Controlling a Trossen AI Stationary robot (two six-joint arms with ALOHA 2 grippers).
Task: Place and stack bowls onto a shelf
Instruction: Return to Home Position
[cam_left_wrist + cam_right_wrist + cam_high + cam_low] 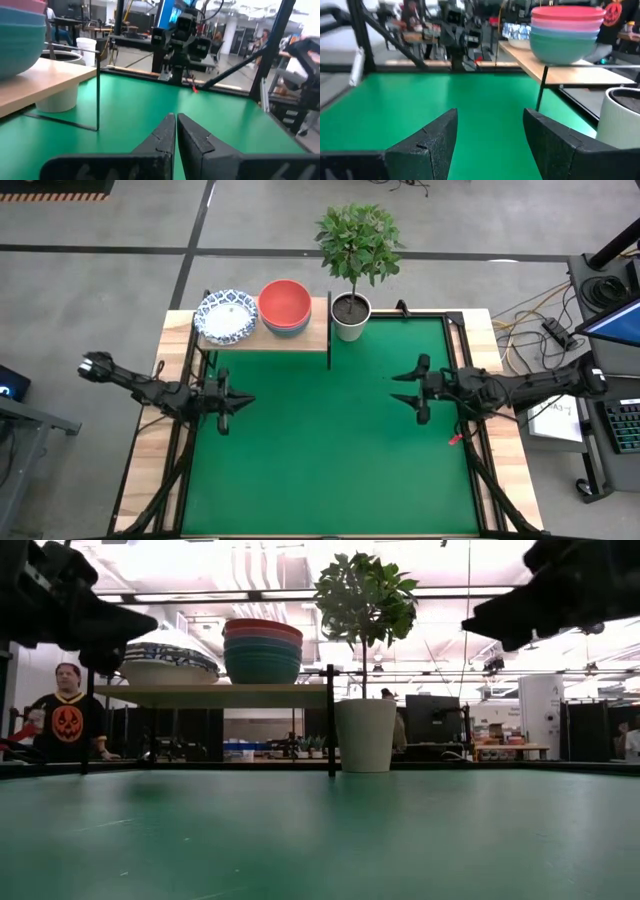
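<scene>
Setting: robotics lab in an open workshop hall.
Evidence: bare grey concrete floor [100, 290]; loose cables [530, 310] and a power strip [553, 330] lying beside the wooden tabletop [150, 450]; keyboard [625, 425] and monitor [613, 320] at one side; exposed ceiling ducts [250, 560] under strip lighting; distant workbenches [510, 750]; one person [66, 720] standing behind.

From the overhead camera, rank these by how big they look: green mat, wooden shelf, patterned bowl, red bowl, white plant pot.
Largest to smallest in the high view:
1. green mat
2. wooden shelf
3. patterned bowl
4. red bowl, only slightly smaller
5. white plant pot
</scene>
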